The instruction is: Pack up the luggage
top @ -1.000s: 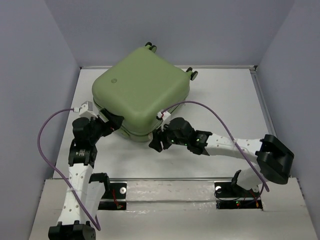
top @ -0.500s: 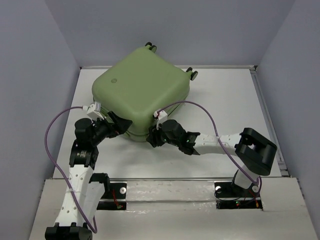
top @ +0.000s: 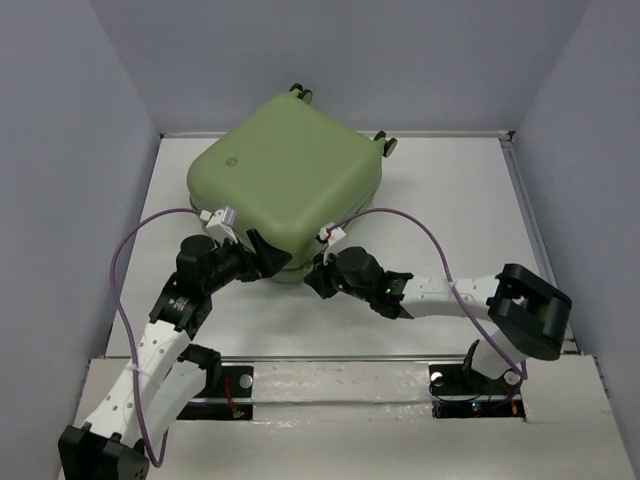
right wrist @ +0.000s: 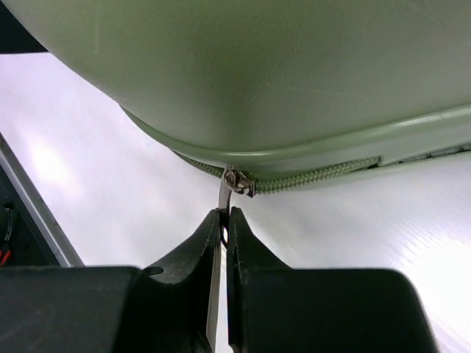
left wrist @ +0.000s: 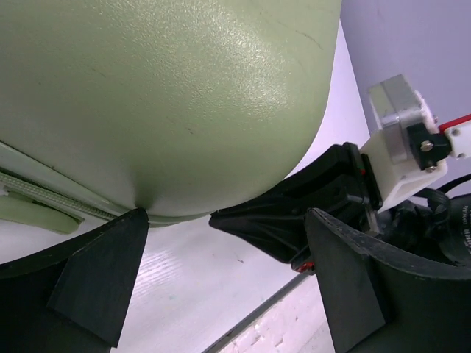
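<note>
**Caller:** What's on your screen, biggest things first?

**Operator:** I see a white table (top: 450, 220) with grey walls round it. The luggage (top: 285, 175) lies shut on the table's far left part, flat, with its pale green shell up. One rounded corner points towards the arm bases. My two arms reach in from the near edge and meet at that corner, the left arm (top: 160, 340) from the left and the right arm (top: 450, 295) from the right. A purple cable (top: 125, 260) loops beside the left arm.

**Caller:** And the grippers?

**Operator:** The left gripper (top: 268, 258) is spread wide under the curve of the shell. In its wrist view, one fingertip (left wrist: 136, 220) sits right at the shell's lower edge. I can't tell whether it touches. The other finger stands clear to the right. The right gripper (right wrist: 226, 215) has its fingers pressed together, pinching the pull (right wrist: 223, 195), a thin metal tab.

**Caller:** Any smaller details?

**Operator:** Two wheels (top: 298, 93) poke out at the far side, by the back wall. The zip (right wrist: 316, 175) runs along the seam below the shell. Its slider (right wrist: 237, 182) sits just above my right fingertips. A small round logo (top: 231, 161) marks the shell's left side.
</note>
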Motion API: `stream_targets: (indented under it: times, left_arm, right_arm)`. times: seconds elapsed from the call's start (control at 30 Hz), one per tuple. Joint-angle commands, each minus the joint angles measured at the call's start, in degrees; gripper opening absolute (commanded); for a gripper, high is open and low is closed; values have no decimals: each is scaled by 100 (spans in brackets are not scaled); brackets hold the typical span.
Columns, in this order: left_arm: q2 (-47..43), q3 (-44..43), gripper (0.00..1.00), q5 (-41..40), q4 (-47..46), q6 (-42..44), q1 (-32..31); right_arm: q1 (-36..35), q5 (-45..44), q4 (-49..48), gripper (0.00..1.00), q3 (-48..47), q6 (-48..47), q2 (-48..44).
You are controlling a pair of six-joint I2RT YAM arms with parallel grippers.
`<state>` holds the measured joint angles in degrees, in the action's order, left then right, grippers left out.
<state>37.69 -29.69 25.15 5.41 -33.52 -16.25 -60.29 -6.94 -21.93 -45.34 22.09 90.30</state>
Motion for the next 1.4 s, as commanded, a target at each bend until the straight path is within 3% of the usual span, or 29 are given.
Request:
stream_targets:
  times: [0.0, 0.2, 0.3, 0.37, 0.4, 0.5, 0.7, 0.83, 1.13, 1.37]
  left_arm:
    - [326, -54, 99, -404, -829, -216, -640]
    - [801, -212, 99, -791, -1428, -550, -1231]
    - [1012, -396, 99, -1063, -1508, -595, -1705]
    - [1143, -476, 99, -1161, -1499, -568, -1987]
    - [1170, -528, 99, -1213, -1473, -533, -2039]
    - [1188, -608, 99, -1371, -1289, -437, -2093]
    - [845, -696, 99, -1846, -324, -59, -2093]
    - [722, -617, 99, -1856, -154, 38, -2093]
    - [687, -494, 99, -1609, -102, 249, -2110]
    - [801, -476, 99, -1451, -198, 293, -2128]
  right_arm:
    - [61, -413, 4, 7, 341, 111, -873]
    - [61, 183, 391, 7, 877, 357, -1339]
    - [61, -114, 795, 7, 1114, 515, -1672]
    - [61, -264, 1086, 20, 1133, 534, -1796]
    - [61, -351, 1425, 40, 1055, 534, -1832]
    - [61, -597, 1920, 53, 896, 499, -1788]
    - [114, -993, 1938, 52, 632, 104, -1823]
    - [465, -1003, 1921, 52, 483, -125, -1797]
    - [844, -10, 1034, 47, 429, -977, -1507]
    - [914, 579, 867, 46, 377, -1049, -1393]
